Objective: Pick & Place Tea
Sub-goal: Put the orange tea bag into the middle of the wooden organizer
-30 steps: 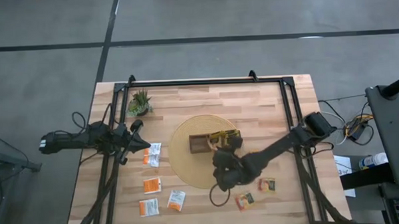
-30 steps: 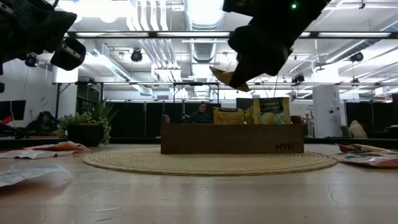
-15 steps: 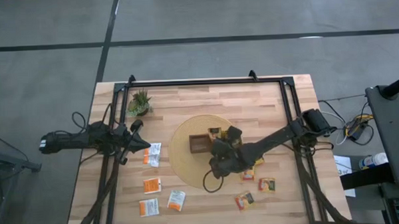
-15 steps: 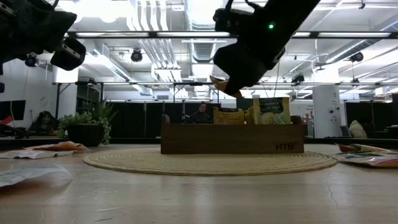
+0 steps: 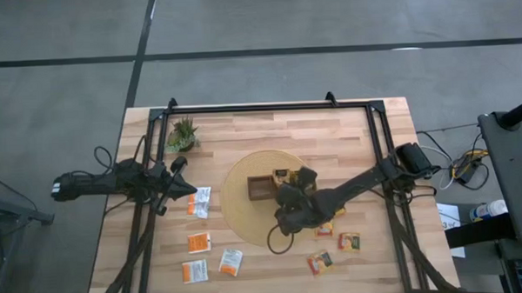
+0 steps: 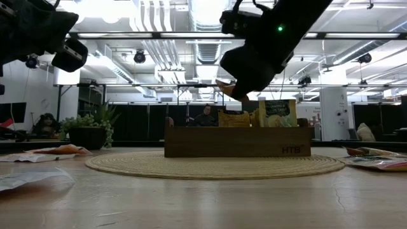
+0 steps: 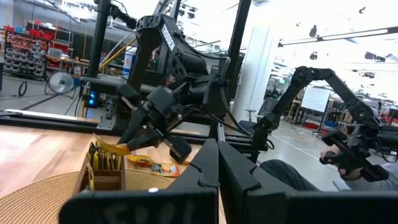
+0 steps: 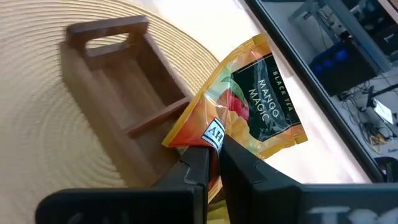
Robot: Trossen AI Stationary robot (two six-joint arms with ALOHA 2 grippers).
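Tea sachet (image 8: pixel 249 109) hangs over partly filled tray.

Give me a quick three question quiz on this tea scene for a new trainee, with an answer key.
1. True or false: the right claw is shut on a tea sachet.
2. Multiple choice: the wooden tray stands on A) bare table, B) a round woven mat, C) a plate.
3. Fill in: the left claw waits near the potted ____.

Key: 1 true; 2 B; 3 plant.
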